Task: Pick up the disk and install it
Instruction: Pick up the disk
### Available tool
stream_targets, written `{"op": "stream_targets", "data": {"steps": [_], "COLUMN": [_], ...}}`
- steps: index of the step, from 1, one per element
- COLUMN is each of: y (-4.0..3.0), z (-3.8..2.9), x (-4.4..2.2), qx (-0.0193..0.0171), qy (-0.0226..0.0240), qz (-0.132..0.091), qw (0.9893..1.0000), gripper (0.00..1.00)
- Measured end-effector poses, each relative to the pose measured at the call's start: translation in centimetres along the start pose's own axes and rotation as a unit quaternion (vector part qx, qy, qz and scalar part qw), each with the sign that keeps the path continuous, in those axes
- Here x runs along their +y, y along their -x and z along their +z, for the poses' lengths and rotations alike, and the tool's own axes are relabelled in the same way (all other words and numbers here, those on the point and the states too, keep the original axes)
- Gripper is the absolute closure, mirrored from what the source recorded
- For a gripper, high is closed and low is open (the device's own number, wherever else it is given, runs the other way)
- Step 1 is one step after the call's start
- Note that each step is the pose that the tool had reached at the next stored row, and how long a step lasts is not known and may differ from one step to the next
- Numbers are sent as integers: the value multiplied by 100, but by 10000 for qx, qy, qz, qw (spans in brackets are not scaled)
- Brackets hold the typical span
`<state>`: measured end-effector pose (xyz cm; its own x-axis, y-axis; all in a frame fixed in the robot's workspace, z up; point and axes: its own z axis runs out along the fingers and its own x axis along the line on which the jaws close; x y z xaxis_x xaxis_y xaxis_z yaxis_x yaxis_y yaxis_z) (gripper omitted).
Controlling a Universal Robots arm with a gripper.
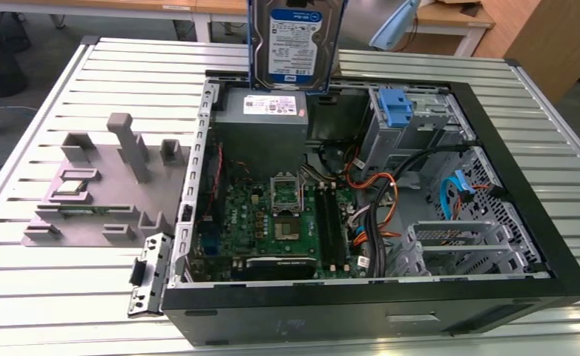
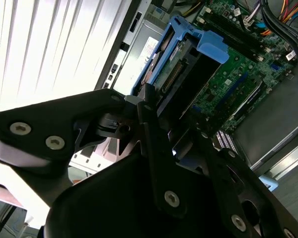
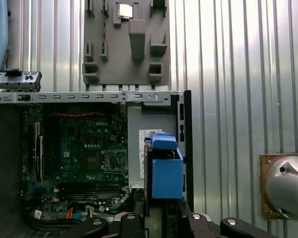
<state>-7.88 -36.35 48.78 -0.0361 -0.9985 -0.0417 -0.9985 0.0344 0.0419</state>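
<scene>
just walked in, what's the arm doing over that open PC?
The arm's gripper is shut on the disk and holds it on edge in the air over the open computer case, roughly above the grey power supply. The disk is not yet installed. A grey parts fixture lies on the slatted table beside the case, on the exterior view's left.
</scene>
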Motion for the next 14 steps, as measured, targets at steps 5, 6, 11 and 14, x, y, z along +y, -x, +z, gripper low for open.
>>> {"op": "stream_targets", "data": {"steps": [5,6,11,14], "y": [-3,-3,-22,-49], "z": [0,0,-1,-2], "x": [-2,-2,-3,-4], "qx": [-131,-132,-137,-139], "qy": [5,5,5,5], "qz": [-5,-5,-6,-6], "qw": [9999,9999,9999,9999], "gripper": [65,65,65,65]}}
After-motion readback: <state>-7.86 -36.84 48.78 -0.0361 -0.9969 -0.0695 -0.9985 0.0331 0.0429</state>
